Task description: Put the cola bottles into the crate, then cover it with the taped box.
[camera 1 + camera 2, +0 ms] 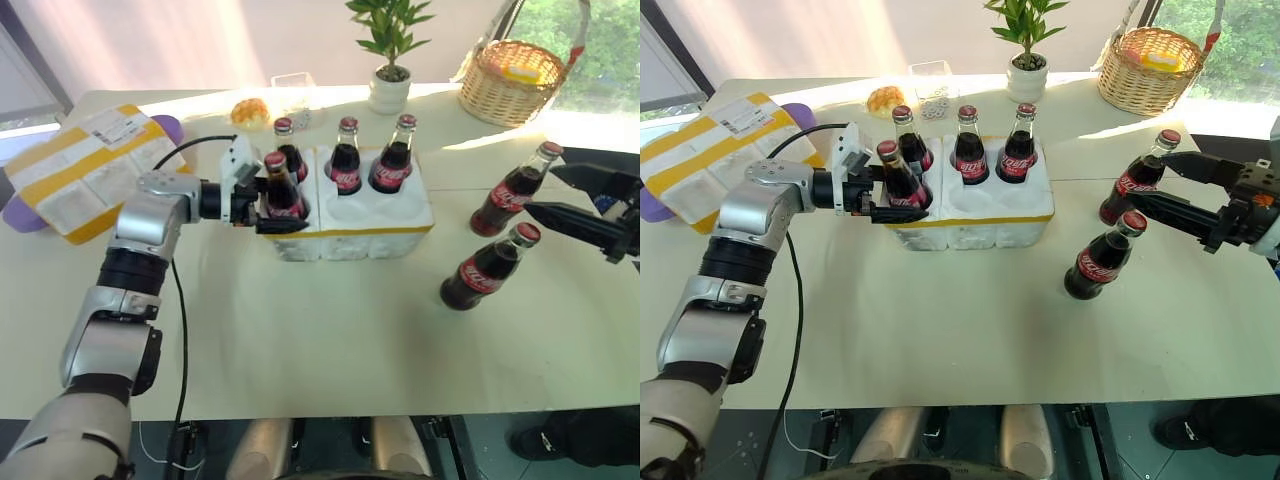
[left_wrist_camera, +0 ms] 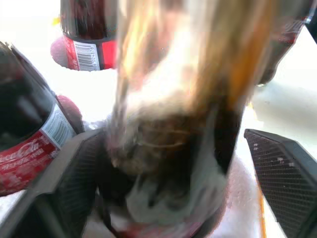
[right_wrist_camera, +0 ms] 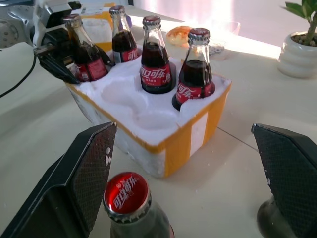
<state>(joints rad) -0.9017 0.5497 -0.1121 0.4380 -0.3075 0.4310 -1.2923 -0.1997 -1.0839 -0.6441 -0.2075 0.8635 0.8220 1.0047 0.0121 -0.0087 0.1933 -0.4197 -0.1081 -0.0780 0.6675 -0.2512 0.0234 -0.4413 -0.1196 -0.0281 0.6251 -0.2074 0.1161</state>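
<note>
Far left on the worktop (image 1: 330,330): the taped box (image 1: 85,170), lying flat, well apart from the crate (image 1: 355,225).

Left gripper (image 1: 262,205) reaches in level from the left at the crate's near-left hole. Its fingers (image 2: 285,181) stand on either side of the bottle there (image 1: 280,185); in the left wrist view a gap shows between at least one finger and the glass. I read them as spread wide and gripping nothing, with the bottle seated in its hole.

Count of cola bottles: six. Four in the crate: three along the far row, one near-left. Two holes empty, near-middle and near-right. Two bottles stand on the worktop right of the crate: a farther one (image 1: 515,188) and a nearer one (image 1: 490,265).

Right gripper (image 1: 585,205) hovers at the right, fingers wide apart and empty. The right wrist view has the nearer bottle's cap (image 3: 126,192) between them.

Counted otherwise: one crate, one taped box, one potted plant (image 1: 390,60), one basket (image 1: 515,75).

Risks, as I judge them:
- Left fingers sit close around the seated bottle; withdrawing at an angle could catch its neck and tip it, or drag the light foam crate.
- The two loose bottles stand near each other; closing on one could knock the other over, and it would roll.
- A bottle not fully seated would stop the box from covering.
</note>
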